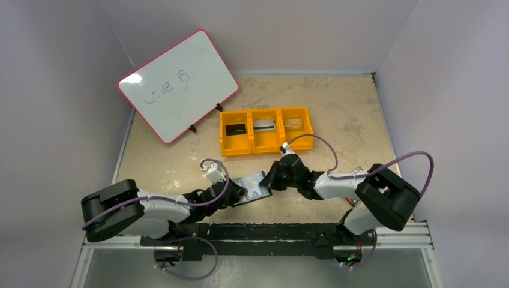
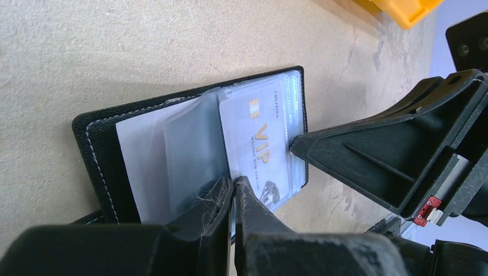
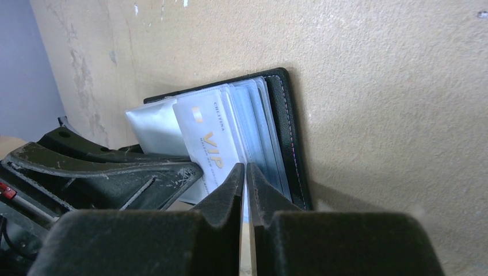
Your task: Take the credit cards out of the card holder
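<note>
The black card holder (image 1: pixel 253 185) lies open on the table between my two grippers, clear sleeves fanned out. A pale credit card printed "VIP" (image 2: pixel 259 138) sits in the top sleeve; it also shows in the right wrist view (image 3: pixel 210 138). My left gripper (image 2: pixel 235 184) is shut on the near edge of a sleeve of the holder (image 2: pixel 95 149). My right gripper (image 3: pixel 246 169) is shut on the edge of the VIP card and its sleeve, from the opposite side of the holder (image 3: pixel 288 126). A black card (image 1: pixel 235 128), a silvery card (image 1: pixel 264 125) and a tan card (image 1: pixel 293 123) lie in the tray.
An orange three-compartment tray (image 1: pixel 266 143) stands just beyond the grippers. A pink-framed whiteboard (image 1: pixel 178 84) leans at the back left. White walls close in the table on the left, back and right.
</note>
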Robot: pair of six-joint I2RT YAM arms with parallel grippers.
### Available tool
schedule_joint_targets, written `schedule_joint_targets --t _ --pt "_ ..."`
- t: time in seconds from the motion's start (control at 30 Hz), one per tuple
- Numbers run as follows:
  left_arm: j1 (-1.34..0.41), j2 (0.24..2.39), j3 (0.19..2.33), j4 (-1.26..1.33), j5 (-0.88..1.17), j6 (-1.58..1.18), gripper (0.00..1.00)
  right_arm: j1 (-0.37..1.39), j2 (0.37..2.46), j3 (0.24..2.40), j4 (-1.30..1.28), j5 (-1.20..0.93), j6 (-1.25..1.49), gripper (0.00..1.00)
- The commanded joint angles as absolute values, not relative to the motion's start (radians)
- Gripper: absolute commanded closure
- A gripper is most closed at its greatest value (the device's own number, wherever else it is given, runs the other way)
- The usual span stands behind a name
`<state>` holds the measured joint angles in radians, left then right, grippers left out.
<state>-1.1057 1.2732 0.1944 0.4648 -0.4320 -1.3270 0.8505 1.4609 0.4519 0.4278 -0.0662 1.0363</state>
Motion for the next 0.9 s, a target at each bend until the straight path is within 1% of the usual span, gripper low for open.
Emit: schedule_joint_targets --t 0.0,0.33,0.63,0.87 --pt "-1.101 1.251 0.156 0.481 -0.475 -1.349 1.0 0.856 1.504 0.449 0.328 -0.044 1.019 0.92" --pt "-1.101 1.218 0.125 0.434 -0.497 -1.368 1.0 0.856 1.512 0.45 0.327 -0.032 1.037 0.92" --pt "-1.1 1.146 0.125 0.295 -0.529 -1.375 1.0 0.856 1.511 0.457 0.319 -0.025 1.04 0.92" --pt "-1.1 1.109 0.131 0.253 -0.537 -1.359 1.0 0.856 1.48 0.481 0.299 -0.012 1.012 0.92"
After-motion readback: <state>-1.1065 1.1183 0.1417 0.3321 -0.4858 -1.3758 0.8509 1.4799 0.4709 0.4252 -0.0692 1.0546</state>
